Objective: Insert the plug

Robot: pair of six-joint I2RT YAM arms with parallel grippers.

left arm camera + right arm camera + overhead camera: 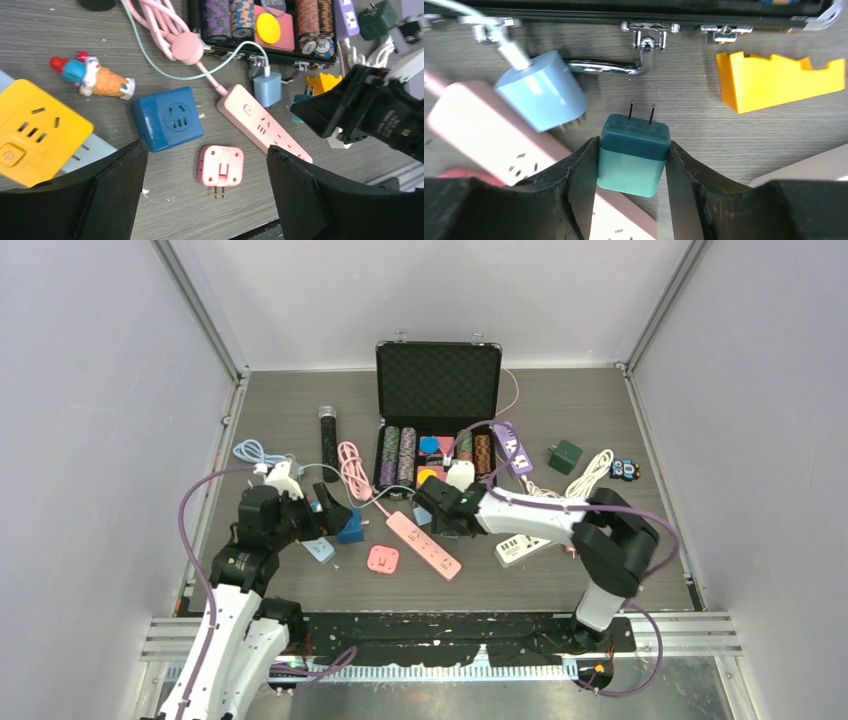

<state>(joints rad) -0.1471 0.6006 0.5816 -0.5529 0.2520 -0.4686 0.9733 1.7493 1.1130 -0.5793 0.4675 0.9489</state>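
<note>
The right wrist view alone shows the plug [633,156] clearly. It is a teal block clamped between the jaws of the right gripper [631,146], one finger on each side, with its two prongs pointing straight ahead past the fingertips. From above, the right gripper [436,504] hides the plug almost wholly.

Below and to the left of these jaws lies the pink power strip [479,125], slots facing up. A pale blue charger [541,90] rests at the strip's far edge, ahead and left of the jaws. Straight ahead of the prongs is a stretch of bare table [684,115], then the front edge of the case [646,20] with its metal latch. Ahead and to the right sits a yellow block [774,80], apart from the plug.

The left wrist view shows the left gripper [206,148] above the table with its jaws wide apart and nothing between its fingers. Under the gap lies a pink adapter [220,165], its prongs pointing back toward the camera, with bare wood on all sides. Ahead and left of the jaws is a blue cube socket [167,125]. Ahead and right, the power strip runs on a slant, its slots uncovered. Beyond the right jaw, the right gripper hangs over the strip's side. Outside the left jaw sits a yellow socket [35,132], with a small toy [95,75] farther ahead.
</note>
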